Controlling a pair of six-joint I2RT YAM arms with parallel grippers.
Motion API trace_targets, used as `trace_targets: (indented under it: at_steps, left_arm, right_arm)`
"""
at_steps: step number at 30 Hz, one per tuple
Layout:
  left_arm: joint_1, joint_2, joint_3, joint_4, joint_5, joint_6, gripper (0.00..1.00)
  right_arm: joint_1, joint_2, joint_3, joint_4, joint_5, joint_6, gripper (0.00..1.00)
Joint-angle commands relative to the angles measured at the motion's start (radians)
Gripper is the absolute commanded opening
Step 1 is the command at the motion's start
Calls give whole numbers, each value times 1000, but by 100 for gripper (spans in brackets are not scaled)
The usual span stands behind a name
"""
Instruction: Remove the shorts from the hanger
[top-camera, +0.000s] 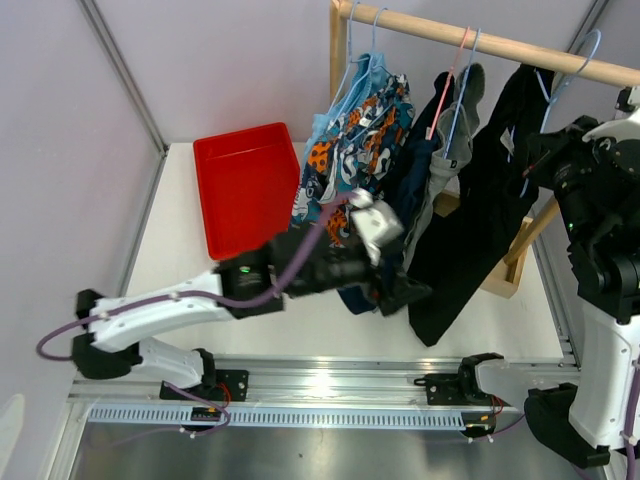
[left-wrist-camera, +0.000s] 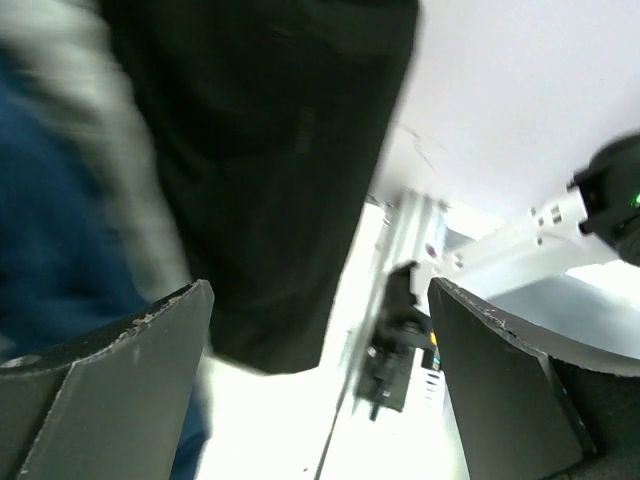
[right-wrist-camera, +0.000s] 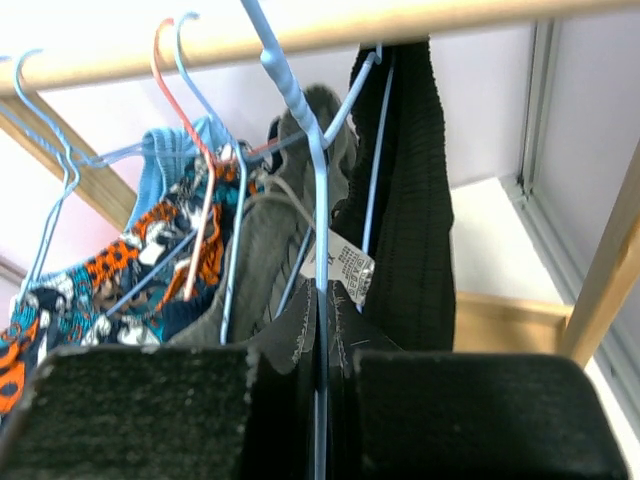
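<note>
Several shorts hang on hangers from a wooden rail (top-camera: 500, 45): a patterned orange, blue and white pair (top-camera: 355, 130), a navy pair (top-camera: 410, 185), a grey pair (top-camera: 462, 110) and long black shorts (top-camera: 480, 200). My right gripper (top-camera: 535, 160) is shut on the wire of the light blue hanger (right-wrist-camera: 318, 200) that carries the black shorts (right-wrist-camera: 405, 200); the wire runs between its closed fingers (right-wrist-camera: 300, 340). My left gripper (left-wrist-camera: 320, 300) moves, open, toward the lower part of the black shorts (left-wrist-camera: 280, 150), with nothing between its fingers. In the top view the left gripper (top-camera: 400, 288) is at the lower left edge of that garment.
A red tray (top-camera: 245, 185) lies on the table at the back left, behind the left arm. The rack's wooden base and brace (top-camera: 510, 265) stand at the right, behind the hanging clothes. Metal rails (top-camera: 330, 385) run along the table's near edge.
</note>
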Motion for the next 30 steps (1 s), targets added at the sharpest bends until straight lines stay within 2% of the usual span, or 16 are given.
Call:
trace_targets:
  at_steps: [1, 6, 10, 15, 22, 24, 25, 28, 29, 30]
  left_arm:
    - [-74, 107, 72, 120, 39, 18, 96]
    - [-120, 302, 258, 101, 39, 39, 96]
    - [-127, 376, 318, 113, 62, 41, 96]
    - [-129, 428, 347, 139, 20, 44, 96]
    - [-127, 505, 360, 151, -37, 45, 78]
    - [-127, 520, 358, 157, -59, 47, 63]
    - [-127, 523, 355, 163, -69, 48, 46]
    - [-129, 535, 358, 162, -118, 50, 16]
    - [-127, 535, 357, 150, -129, 44, 0]
    - [-127, 525, 349, 144, -137, 42, 0]
  right_arm:
    - [5, -30, -54, 70, -34, 41, 0]
    - [8, -78, -120, 73, -57, 64, 0]
    - [7, -98, -152, 74, -75, 70, 0]
    - [7, -115, -174, 71, -90, 79, 0]
    - [7, -122, -146, 45, -106, 84, 0]
    - [7, -124, -141, 41, -112, 87, 0]
    - [8, -124, -140, 39, -112, 88, 0]
    - [8, -122, -125, 36, -121, 93, 0]
    - [8, -119, -120, 35, -120, 94, 0]
    - [8, -113, -115, 33, -118, 91, 0]
